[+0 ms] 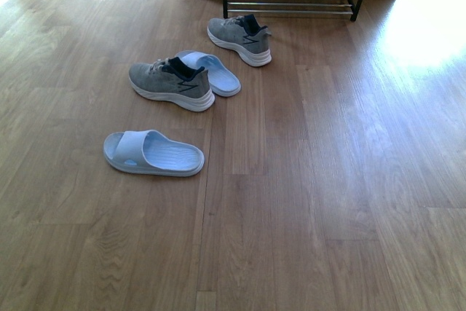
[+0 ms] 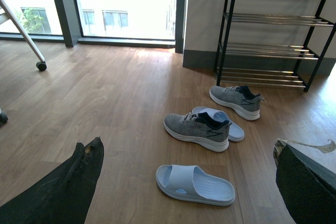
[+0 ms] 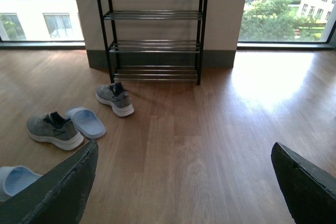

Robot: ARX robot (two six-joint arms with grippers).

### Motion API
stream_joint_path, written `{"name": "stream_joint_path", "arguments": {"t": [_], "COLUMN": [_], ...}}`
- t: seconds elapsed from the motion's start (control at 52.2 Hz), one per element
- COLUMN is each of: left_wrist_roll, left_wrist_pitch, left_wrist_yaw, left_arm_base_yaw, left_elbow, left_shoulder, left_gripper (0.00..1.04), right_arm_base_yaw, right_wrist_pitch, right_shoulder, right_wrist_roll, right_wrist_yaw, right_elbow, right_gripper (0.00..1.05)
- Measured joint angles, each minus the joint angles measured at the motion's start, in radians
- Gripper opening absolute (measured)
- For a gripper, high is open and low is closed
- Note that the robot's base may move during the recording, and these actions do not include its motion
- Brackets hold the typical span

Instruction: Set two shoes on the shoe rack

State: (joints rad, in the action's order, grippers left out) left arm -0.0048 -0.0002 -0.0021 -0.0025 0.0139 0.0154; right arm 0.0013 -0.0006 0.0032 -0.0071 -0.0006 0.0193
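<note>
Left gripper [image 2: 186,148] jaws spread wide, both dark fingers [image 2: 63,187] in frame, holding nothing. Four shoes on wood floor [image 2: 115,93]. One blue slide [image 2: 195,184] lies alone, closest to gripper. Beyond it a grey sneaker [image 2: 195,128] touches the second slide [image 2: 233,129], partly hiding it. Second sneaker [image 2: 235,100] sits just before the black rack [image 2: 278,20], apart from the others. Rack stands against the wall, tiers bare. Window [image 2: 126,3] and a caster [image 2: 41,65] behind.

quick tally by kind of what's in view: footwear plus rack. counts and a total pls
Grey knit lace-up sneakers with white soles: 2
Pale blue one-piece rubber slides: 2
Black metal shoe rack with silver rods: 1
Total: 5
</note>
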Motion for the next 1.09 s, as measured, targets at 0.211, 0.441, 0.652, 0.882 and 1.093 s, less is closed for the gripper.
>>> {"name": "stream_joint_path", "arguments": {"t": [0.211,0.441,0.652,0.882,1.093], "left_wrist_roll": [0.000,0.000,0.000,0.000,0.000], "left_wrist_pitch": [0.000,0.000,0.000,0.000,0.000], "left_wrist_yaw": [0.000,0.000,0.000,0.000,0.000], "left_arm_base_yaw": [0.000,0.000,0.000,0.000,0.000], "left_elbow": [0.000,0.000,0.000,0.000,0.000], "left_shoulder": [0.000,0.000,0.000,0.000,0.000], "left_gripper": [0.95,0.95,0.95,0.95,0.95], "right_arm_base_yaw": [0.000,0.000,0.000,0.000,0.000], "right_wrist_pitch": [0.000,0.000,0.000,0.000,0.000], "right_shoulder": [0.000,0.000,0.000,0.000,0.000], "right_wrist_roll": [0.000,0.000,0.000,0.000,0.000], "right_wrist_yaw": [0.000,0.000,0.000,0.000,0.000], "right_elbow": [0.000,0.000,0.000,0.000,0.000], "right_gripper": [0.96,0.96,0.96,0.96,0.96]}}
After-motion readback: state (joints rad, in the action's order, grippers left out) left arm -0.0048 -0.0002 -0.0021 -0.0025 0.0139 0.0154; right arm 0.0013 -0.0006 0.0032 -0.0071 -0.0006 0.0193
